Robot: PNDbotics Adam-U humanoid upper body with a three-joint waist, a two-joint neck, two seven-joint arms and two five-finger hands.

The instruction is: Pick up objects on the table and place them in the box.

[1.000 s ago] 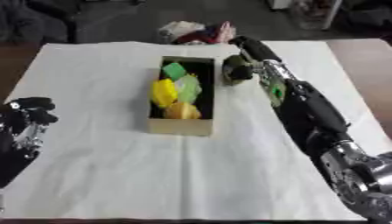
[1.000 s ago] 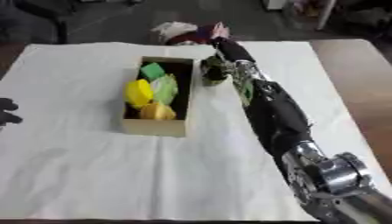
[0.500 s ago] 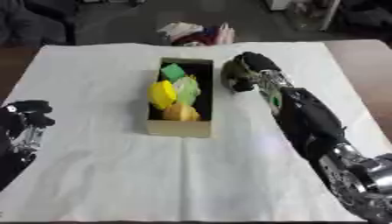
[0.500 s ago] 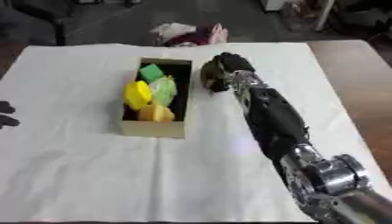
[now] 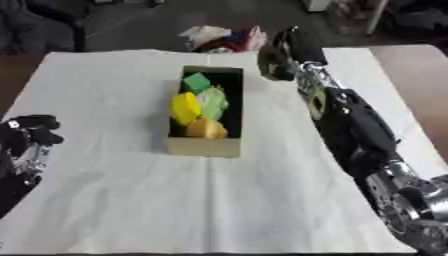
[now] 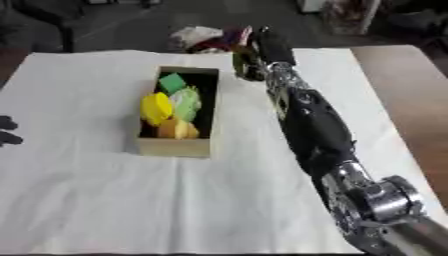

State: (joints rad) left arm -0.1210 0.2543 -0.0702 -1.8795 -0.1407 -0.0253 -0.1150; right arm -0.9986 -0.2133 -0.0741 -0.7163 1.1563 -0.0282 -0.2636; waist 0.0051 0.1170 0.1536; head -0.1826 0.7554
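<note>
A cardboard box [image 5: 203,147] stands mid-table on the white cloth. It holds a green block [image 5: 197,81], a yellow piece [image 5: 185,107], a pale green piece [image 5: 213,101] and an orange piece [image 5: 206,128]. My right arm stretches along the box's right side. My right hand [image 5: 282,54] hovers past the box's far right corner, close to a heap of items [image 5: 223,39] at the cloth's far edge. Whether it holds anything is hidden. My left hand [image 5: 28,134] rests open at the left edge, away from the box.
The white cloth [image 5: 105,190] covers most of the table; bare brown tabletop [image 5: 411,80] shows on the right. The far heap looks white, red and pink. Dark floor and furniture lie beyond the far edge.
My right hand was beside the box's right wall, then moved a little toward the far edge, near the heap. The left hand and the box stayed put.
</note>
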